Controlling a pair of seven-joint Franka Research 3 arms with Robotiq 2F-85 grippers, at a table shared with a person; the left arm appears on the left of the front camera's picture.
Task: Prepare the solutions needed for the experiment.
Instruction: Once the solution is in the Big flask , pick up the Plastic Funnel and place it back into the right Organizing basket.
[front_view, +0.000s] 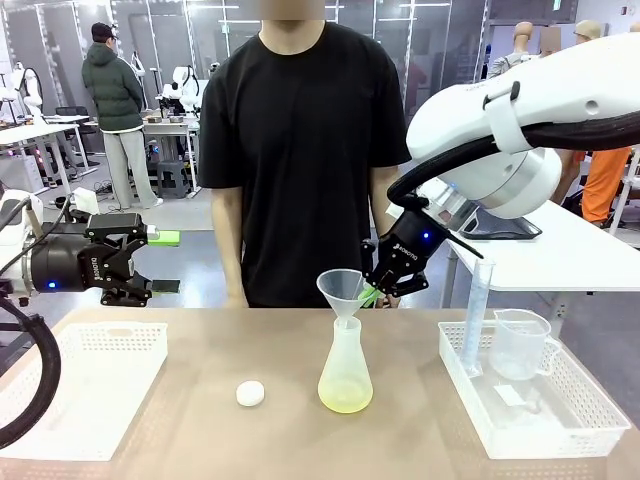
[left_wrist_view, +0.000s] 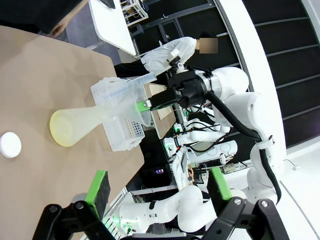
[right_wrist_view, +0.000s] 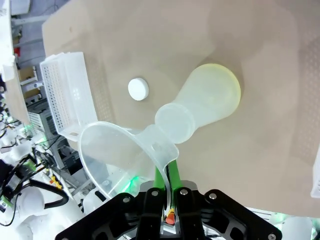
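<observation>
Front view: right gripper (front_view: 377, 292) is pinching the rim tab of a clear funnel (front_view: 341, 288), jaws clamped tight on it. It is holding the funnel over the conical flask (front_view: 345, 365) at mid-table. The funnel stem is sitting right at the flask mouth; cannot tell if it is inside. The solutions (front_view: 345, 398) are showing as 1 shallow pale yellow-green layer pooling in the flask's bottom, also tinting the base in the right wrist view (right_wrist_view: 220, 82). Left gripper (front_view: 165, 262) is hovering above the left white tray (front_view: 110, 335), jaws wide apart, gripping nothing. A small white cap (front_view: 250, 393) is lying on the table just left of the flask, not touching it. The right tray (front_view: 590, 400) is carrying 1 tall graduated cylinder (front_view: 475, 310) and 1 clear beaker (front_view: 520, 345). A person (front_view: 300, 150) in a black shirt is standing at the far edge, behind the flask.
</observation>
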